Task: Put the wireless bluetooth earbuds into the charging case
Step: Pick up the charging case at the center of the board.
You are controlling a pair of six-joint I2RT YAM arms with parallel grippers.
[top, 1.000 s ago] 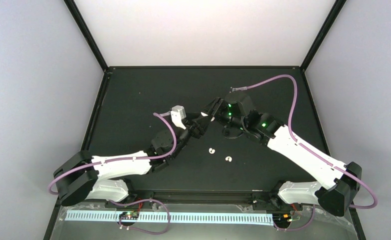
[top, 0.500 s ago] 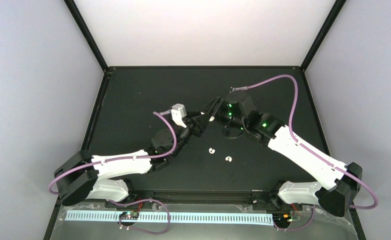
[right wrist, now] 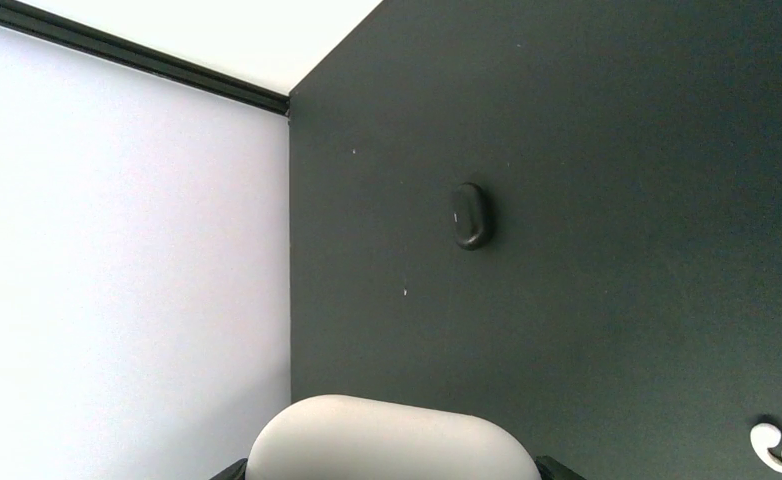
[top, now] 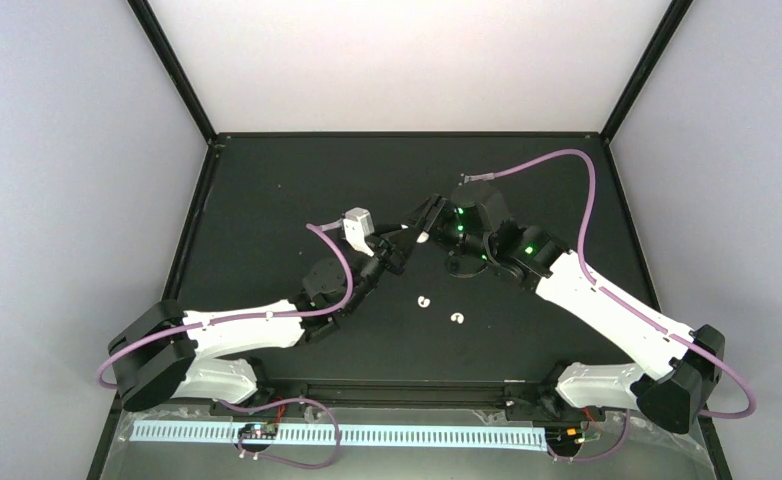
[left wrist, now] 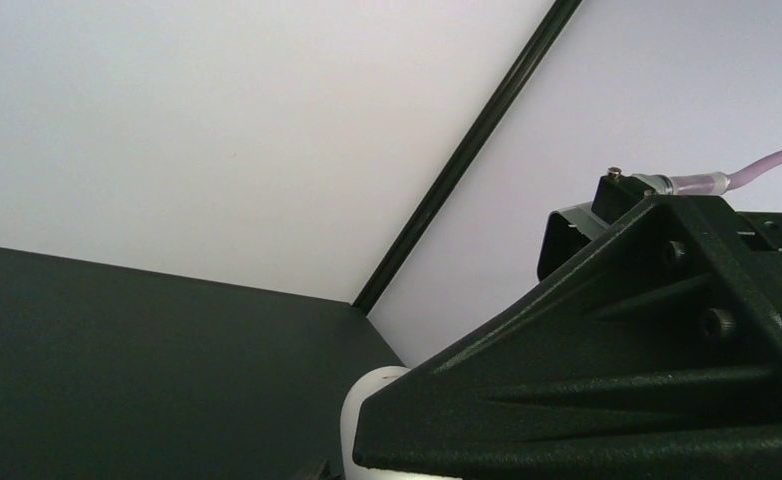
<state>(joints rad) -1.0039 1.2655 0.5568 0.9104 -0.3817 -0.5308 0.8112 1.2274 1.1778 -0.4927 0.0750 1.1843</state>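
**A:** What step is this? The right gripper (top: 425, 222) pinches the charging case (right wrist: 392, 440) above the middle of the table (top: 267, 200). The left gripper (top: 403, 240) is right up against it, but I can't tell how its jaws are set.

**B:** I'd guess they're opening the lid. The white earbuds (top: 424, 300) lie nearer the front edge, and a black earbud (right wrist: 469, 215) lies toward the left edge. Next move needs that case held steady.

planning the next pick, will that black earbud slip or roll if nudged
Likely slippery: the black earbud looks smooth and rounded. Lying flat on the table, it would probably slide or spin rather than roll. It is small, so probably very light.
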